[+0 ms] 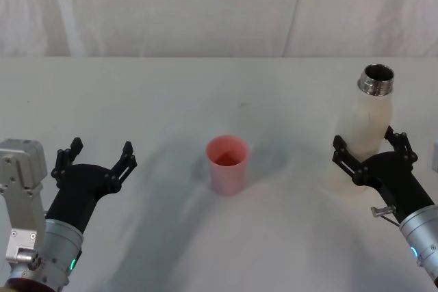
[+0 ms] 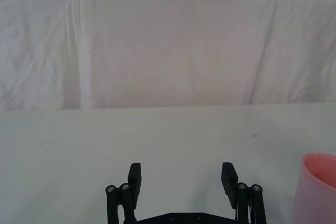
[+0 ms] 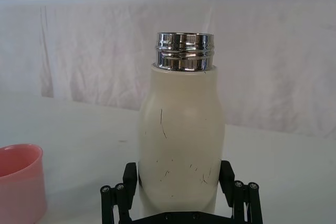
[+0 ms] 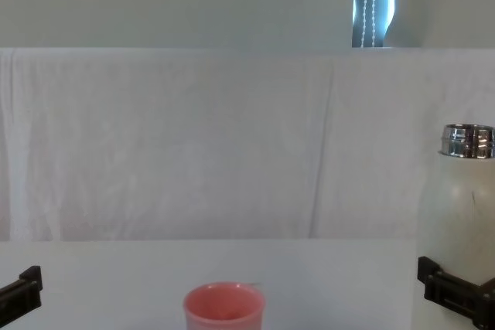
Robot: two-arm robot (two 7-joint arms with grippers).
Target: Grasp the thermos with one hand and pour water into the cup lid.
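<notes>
Bare table separates thermos from cup lid; nothing stands between.

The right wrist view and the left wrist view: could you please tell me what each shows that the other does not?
The right wrist view alone has the thermos, upright with its steel neck uncapped, standing between the right gripper jaws, which flank its lower body. The left wrist view alone has the left gripper, open over the bare table. Both share the pink cup lid at one edge and the white cloth backdrop.

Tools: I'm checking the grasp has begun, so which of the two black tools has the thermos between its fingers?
The right tool: its fingers straddle the cream thermos. The left tool is open over bare table.
</notes>
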